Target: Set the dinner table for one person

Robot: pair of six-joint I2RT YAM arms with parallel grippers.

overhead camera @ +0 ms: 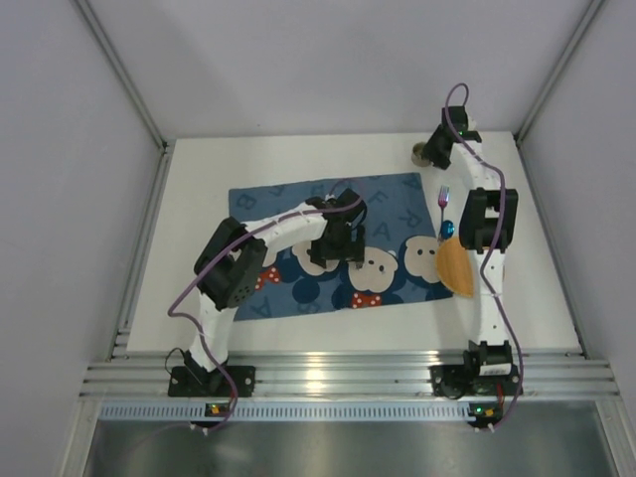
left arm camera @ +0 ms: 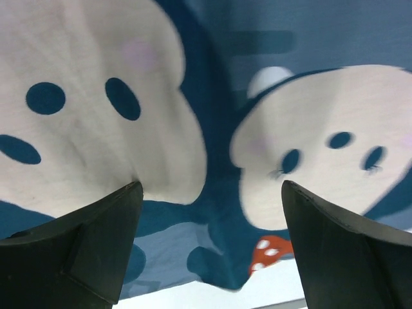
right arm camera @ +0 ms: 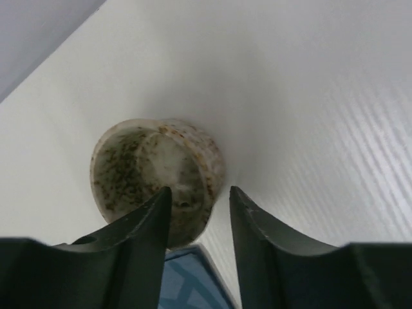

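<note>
The dinner table [overhead camera: 189,209] is the white tabletop, with a blue placemat [overhead camera: 288,199] printed with mouse faces across its middle. A speckled cream cup [overhead camera: 422,154] stands at the far right, beyond the mat's corner. My right gripper [overhead camera: 435,149] reaches it. In the right wrist view its left finger [right arm camera: 145,225] sits over the cup [right arm camera: 154,164] and its right finger [right arm camera: 257,232] outside the wall, a thin gap still showing. My right gripper [right arm camera: 198,193] is narrowed but open. My left gripper [left arm camera: 212,187] hangs wide open over the placemat [left arm camera: 212,129], holding nothing.
A purple fork and a blue spoon lie at the placemat's right edge. An orange plate [overhead camera: 457,266] lies partly under the right arm. Grey walls and metal rails surround the table. The mat's corner [right arm camera: 183,283] shows below the right fingers.
</note>
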